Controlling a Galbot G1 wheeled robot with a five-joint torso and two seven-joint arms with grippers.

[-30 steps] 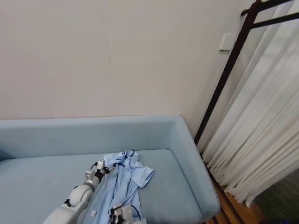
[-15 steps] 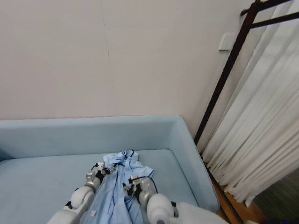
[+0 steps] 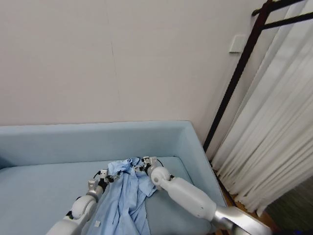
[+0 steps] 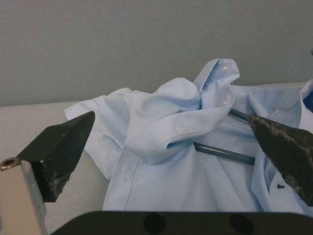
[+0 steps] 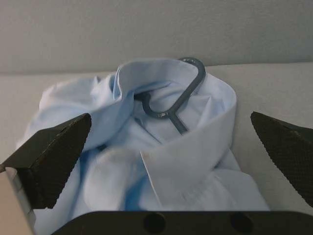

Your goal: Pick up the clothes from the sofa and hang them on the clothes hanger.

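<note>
A light blue shirt [image 3: 126,188] lies crumpled on the seat of the pale blue sofa [image 3: 39,186], with a grey hanger inside it. The hanger's hook [image 5: 181,95] pokes out of the collar [image 5: 195,142]. My right gripper [image 3: 145,162] stands open just in front of the collar end, fingertips [image 5: 49,156] spread wide on either side of it. My left gripper [image 3: 104,175] is open at the shirt's left edge, facing the folded collar and the hanger bar [image 4: 222,152]. Neither holds anything.
A dark clothes rack pole [image 3: 234,78] rises right of the sofa, beside white curtains [image 3: 279,127]. The sofa's right armrest [image 3: 198,166] and backrest [image 3: 98,139] border the shirt. A plain wall stands behind.
My right arm has swung up from the lower edge and forward across the shirt to the collar. The left gripper has stayed at the shirt's left edge.
</note>
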